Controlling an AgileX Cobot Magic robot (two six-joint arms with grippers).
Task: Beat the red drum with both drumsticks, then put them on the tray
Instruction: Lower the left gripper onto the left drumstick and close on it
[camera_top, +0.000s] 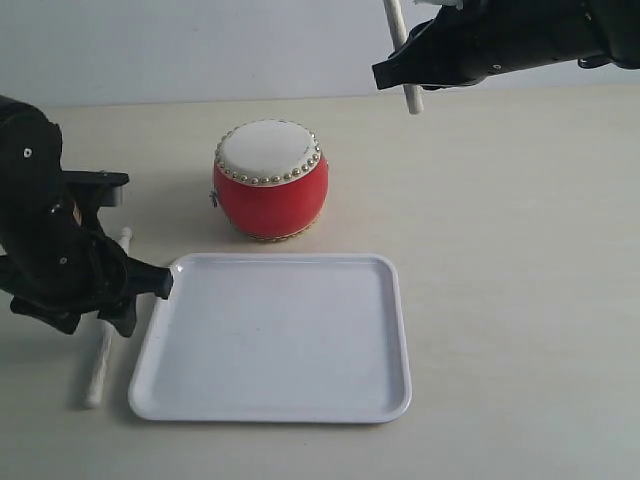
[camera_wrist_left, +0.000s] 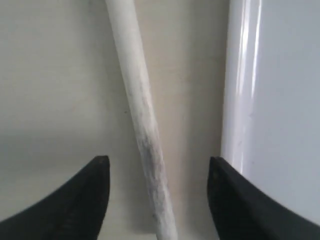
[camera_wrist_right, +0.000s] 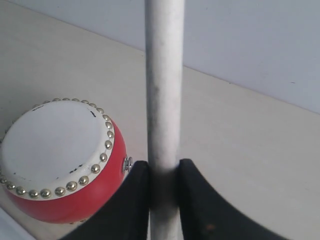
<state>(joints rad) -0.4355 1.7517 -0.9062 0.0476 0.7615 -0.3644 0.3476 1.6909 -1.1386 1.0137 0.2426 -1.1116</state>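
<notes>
Red lacquer and a cream skin ringed with silvery studs mark the red drum (camera_top: 270, 190), which stands upright on the pale bench (camera_top: 500, 250) a little above the middle of the exterior frame. Just below it the white tray (camera_top: 300, 340) lies flat on the bench, near the drum but not touching it.

At the lower left of that frame the left drumstick (camera_top: 98, 372) rests on the bench just outside the tray's left rim and runs roughly along it; the arm hides its middle. The left hand (camera_wrist_left: 156, 162) sits low over it, released. In the left wrist view its dark fingers (camera_wrist_left: 90, 200) stand wide on either side of the shaft with clear gaps. One is over bare bench and the other is at the tray's glossy rim; whether it touches the rim I cannot tell.

At the upper right of the exterior frame the right hand (camera_top: 392, 72) hangs above the bench, clenched on the right drumstick (camera_top: 411, 96). The right wrist view shows both fingers pinching the shaft. The stick is nearly upright, its lower end poking out below the hand, well clear of the drum.
</notes>
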